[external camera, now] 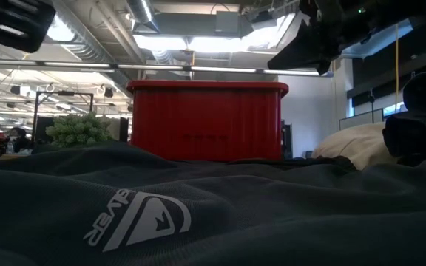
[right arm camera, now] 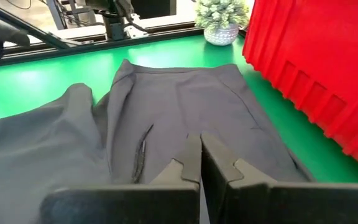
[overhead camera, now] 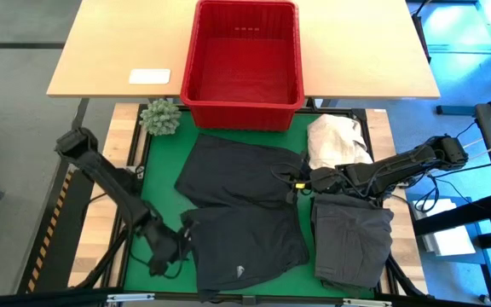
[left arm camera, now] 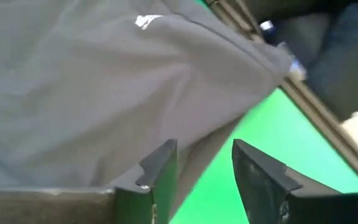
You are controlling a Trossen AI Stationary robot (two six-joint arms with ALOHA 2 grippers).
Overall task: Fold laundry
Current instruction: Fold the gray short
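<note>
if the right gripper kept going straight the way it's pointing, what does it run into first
Most likely the dark shorts spread on the green mat: the right gripper, fingers shut, points low across that cloth. Beyond it stands the small potted plant, with the red basket off to one side. Depth is hard to judge.

Matt cloth laundry (overhead camera: 241, 213) — ribbed plastic basket (overhead camera: 242, 58).

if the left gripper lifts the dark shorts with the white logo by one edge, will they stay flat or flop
Probably flop: the logo shorts lie limp on the green mat with soft wrinkles, so the free side would likely hang and drag. They look thin, so probably light. The left gripper stands open at their edge, not gripping.
</note>
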